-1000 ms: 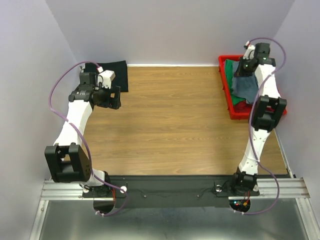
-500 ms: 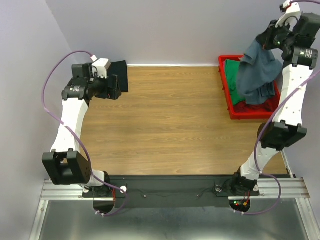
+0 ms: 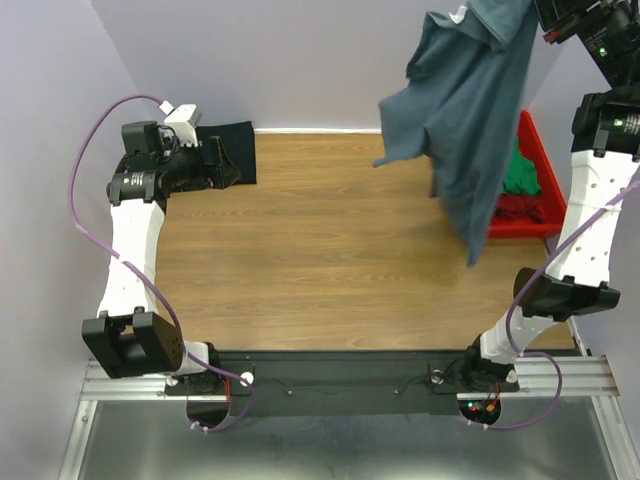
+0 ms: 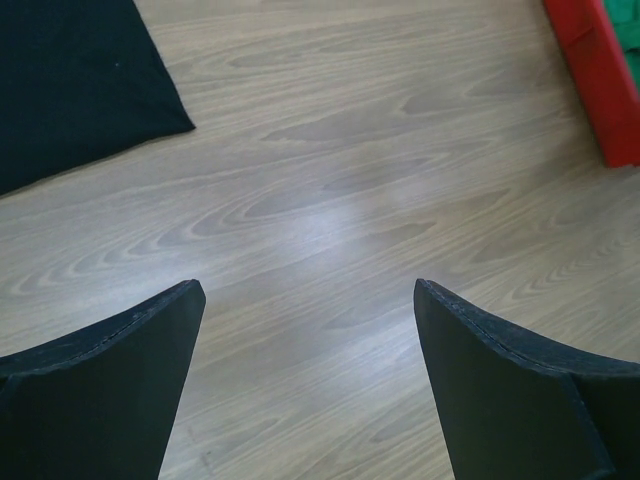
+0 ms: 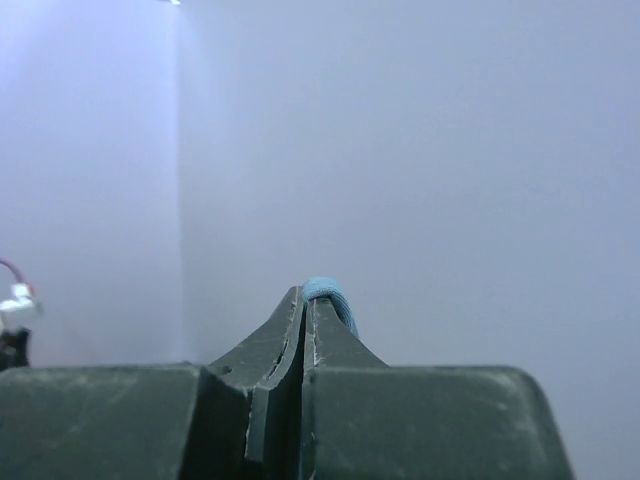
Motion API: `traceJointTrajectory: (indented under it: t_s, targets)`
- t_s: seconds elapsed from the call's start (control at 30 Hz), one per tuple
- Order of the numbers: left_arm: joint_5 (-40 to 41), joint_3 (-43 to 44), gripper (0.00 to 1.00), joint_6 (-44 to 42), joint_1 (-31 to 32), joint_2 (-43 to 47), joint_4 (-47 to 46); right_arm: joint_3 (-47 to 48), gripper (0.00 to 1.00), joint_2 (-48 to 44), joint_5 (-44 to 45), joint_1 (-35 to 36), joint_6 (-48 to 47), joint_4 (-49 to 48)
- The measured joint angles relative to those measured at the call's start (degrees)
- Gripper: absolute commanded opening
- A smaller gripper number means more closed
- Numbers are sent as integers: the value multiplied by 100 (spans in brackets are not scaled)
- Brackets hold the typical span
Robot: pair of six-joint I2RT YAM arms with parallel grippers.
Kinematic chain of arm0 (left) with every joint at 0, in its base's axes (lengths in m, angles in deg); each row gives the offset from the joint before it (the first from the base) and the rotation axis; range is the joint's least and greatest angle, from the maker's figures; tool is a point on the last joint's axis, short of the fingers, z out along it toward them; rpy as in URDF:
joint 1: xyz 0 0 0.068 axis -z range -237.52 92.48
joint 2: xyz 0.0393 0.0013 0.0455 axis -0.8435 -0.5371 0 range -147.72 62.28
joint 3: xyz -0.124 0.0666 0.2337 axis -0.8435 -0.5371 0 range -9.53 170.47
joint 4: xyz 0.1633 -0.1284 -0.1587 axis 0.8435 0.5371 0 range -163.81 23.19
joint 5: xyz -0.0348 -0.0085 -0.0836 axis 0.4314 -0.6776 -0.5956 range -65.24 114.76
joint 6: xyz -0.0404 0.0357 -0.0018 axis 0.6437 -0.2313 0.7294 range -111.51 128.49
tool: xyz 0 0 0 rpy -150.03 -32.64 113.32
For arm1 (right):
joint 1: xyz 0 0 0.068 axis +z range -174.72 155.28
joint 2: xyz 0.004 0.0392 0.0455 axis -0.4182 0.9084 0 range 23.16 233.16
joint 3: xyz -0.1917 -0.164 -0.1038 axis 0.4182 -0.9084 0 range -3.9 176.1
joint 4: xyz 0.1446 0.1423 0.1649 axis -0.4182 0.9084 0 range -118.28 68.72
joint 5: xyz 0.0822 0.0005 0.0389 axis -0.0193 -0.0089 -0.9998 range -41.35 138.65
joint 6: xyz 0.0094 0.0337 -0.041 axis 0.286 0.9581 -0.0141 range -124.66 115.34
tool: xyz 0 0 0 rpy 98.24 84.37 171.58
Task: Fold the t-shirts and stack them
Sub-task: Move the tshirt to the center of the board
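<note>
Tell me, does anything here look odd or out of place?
The blue-grey t-shirt dangles rumpled in mid-air above the table, pinched in the shut right tool. That looks odd, but nothing seems spilled or damaged.

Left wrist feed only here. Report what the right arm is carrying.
Observer: The right jaws are shut on the blue-grey shirt, held high. It hangs unfolded over the right side of the table.
Operator: Tell me what's in that red tray.
Observer: The tray holds a green shirt and a dark red shirt, both bunched.
Operator: I see one black corner. Describe the rest.
Observer: The black shirt lies flat in the table's far left corner, against the back wall.
</note>
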Motion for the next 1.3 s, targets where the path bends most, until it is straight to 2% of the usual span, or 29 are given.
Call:
traceJointTrajectory:
  t_s: [0.2,0.3,0.5,0.57,0.6,0.63,0.67,0.73,0.87,1.03,1.17,1.3]
  targets:
    - [-164,59,98,227,-42,214,-203,282,1,57,365,1163,437,-1147]
    - [-186,195,98,251,-101,254,-251,-562,1,-313,483,1930,214,-1259]
    - [-184,243,98,96,-275,345,-138,-3475,1,-1130,638,2774,-262,-953]
    - [-190,243,98,-17,-330,350,-59,-4310,18,-1180,763,2997,-295,-903]
    - [-195,243,98,-85,-341,350,0,-4769,32,-1200,848,3167,-313,-787]
    - [-210,243,98,-164,-361,348,50,-5147,64,-1185,874,3342,-319,-621]
    - [-221,243,98,-227,-365,348,98,-5488,79,-1154,890,3519,-339,-483]
    - [-243,247,98,-367,-365,330,205,-5939,97,-1056,841,3842,-389,-168]
    - [-295,262,98,-704,-365,195,396,-5877,100,-623,793,4249,-673,800]
    - [-306,162,98,-1405,-258,-28,680,-5313,100,-374,968,3792,-1530,1840]
    - [-68,-127,97,-1869,417,-151,680,-5674,99,-391,1209,2922,-2094,2262]
    - [122,-262,94,-2026,1287,-697,498,-6277,96,-243,1508,2618,-2304,2671]
